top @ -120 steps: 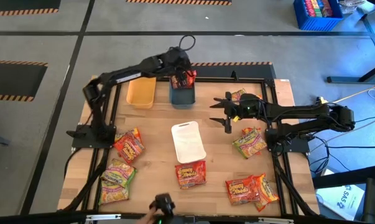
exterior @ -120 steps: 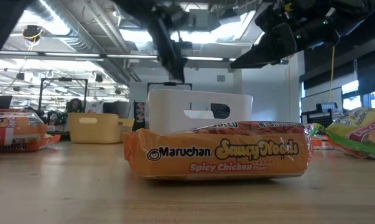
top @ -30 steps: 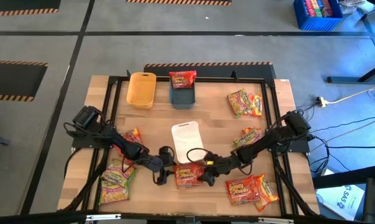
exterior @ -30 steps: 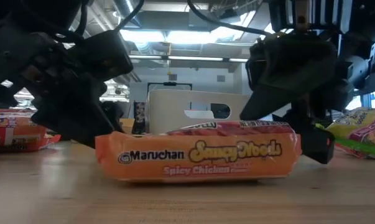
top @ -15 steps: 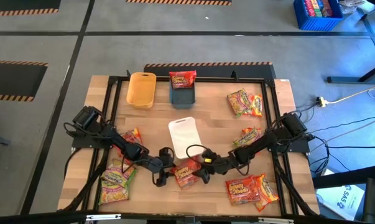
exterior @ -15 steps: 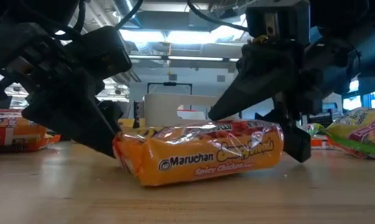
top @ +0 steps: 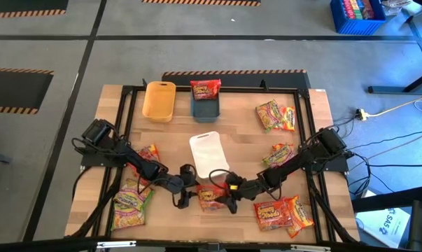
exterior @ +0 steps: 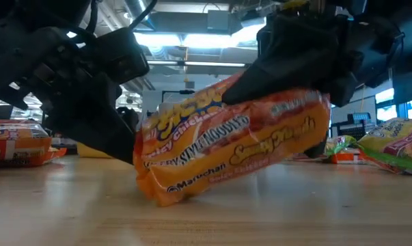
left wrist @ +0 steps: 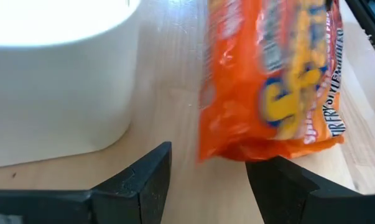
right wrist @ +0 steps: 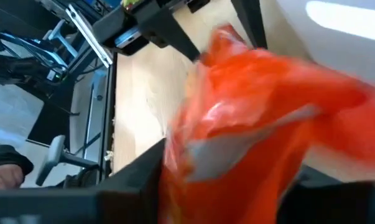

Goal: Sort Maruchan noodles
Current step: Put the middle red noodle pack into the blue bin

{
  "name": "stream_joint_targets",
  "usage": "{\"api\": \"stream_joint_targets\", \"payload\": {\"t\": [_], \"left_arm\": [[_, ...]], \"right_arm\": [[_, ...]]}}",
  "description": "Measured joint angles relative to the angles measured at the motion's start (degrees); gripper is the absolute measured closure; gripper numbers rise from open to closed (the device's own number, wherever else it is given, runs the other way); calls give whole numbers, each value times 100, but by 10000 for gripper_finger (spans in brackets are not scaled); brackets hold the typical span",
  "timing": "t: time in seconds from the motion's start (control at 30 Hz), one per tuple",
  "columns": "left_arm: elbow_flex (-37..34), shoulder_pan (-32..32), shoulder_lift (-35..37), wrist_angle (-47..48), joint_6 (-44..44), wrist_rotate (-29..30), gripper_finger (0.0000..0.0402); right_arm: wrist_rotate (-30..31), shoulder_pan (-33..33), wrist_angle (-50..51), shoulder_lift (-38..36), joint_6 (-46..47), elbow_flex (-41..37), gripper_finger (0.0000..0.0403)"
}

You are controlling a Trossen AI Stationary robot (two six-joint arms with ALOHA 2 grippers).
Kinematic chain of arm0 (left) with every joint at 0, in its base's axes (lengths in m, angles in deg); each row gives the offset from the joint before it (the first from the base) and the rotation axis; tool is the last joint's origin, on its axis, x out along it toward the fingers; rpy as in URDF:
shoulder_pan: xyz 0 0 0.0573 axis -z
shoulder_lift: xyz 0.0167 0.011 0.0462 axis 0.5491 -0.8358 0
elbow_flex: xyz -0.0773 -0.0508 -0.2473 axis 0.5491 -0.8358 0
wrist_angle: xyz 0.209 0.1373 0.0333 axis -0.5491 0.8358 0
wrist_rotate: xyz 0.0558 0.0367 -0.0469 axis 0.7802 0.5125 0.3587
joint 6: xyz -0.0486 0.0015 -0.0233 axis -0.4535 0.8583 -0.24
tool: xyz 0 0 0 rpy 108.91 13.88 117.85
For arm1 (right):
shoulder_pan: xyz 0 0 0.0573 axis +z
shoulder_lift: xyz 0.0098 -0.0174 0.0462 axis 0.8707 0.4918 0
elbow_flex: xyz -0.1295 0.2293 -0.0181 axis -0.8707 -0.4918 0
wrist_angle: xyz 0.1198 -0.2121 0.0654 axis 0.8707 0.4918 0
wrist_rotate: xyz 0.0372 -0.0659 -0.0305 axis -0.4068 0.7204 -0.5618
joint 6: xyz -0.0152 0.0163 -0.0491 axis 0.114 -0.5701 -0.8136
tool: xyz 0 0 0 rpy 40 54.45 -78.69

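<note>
An orange Maruchan noodle packet [exterior: 240,143] stands tilted near the table's front middle [top: 212,197]. My right gripper [top: 229,199] comes from the right and is shut on its right end. My left gripper [left wrist: 209,180] is open at the packet's left end [left wrist: 262,146], fingers low on the wood. Other noodle packets lie about: one red [top: 205,88] on the blue tray [top: 205,108], green-pink ones at the left [top: 130,201] and right [top: 279,155], red and orange ones [top: 280,213] at the front right. My right gripper pinches the packet's right end [right wrist: 193,165] between its two fingers, coming slanting down from the table's right. The packet is turned up on its long edge, right end [exterior: 308,113] raised, lower left corner [exterior: 158,195] on the wood. Whether my left gripper touches the packet cannot be told.
A white tray [top: 209,155] stands just beyond the packet, close to both grippers. A yellow tray [top: 159,102] stands at the far edge beside the blue tray. More packets lie at the far right [top: 273,116] and left [top: 146,162].
My right gripper has come down, shut on the orange packet and turned a lot. The packet slid toward the left gripper, then tipped up from lying flat: its right end is lifted, its left corner stays on the table. The white tray was nudged toward the far edge.
</note>
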Motion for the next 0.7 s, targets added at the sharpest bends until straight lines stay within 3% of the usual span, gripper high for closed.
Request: {"api": "stream_joint_targets", "payload": {"t": [0.1, 0.3, 0.5, 0.7], "left_arm": [[0, 11, 28, 52, 12, -38, 205], [-2, 243, 300, 311, 420, -92, 205], [-9, 425, 1221, 1126, 436, -98, 205], [36, 424, 2264, 1553, 542, -44, 198]], "right_arm": [[-81, 7, -30, -2, -169, 0, 278], [-183, 128, -23, -48, -800, 163, 280], [-306, 219, 445, -470, -1456, 408, 256], [-65, 160, 1284, -1197, -2408, 590, 282]]}}
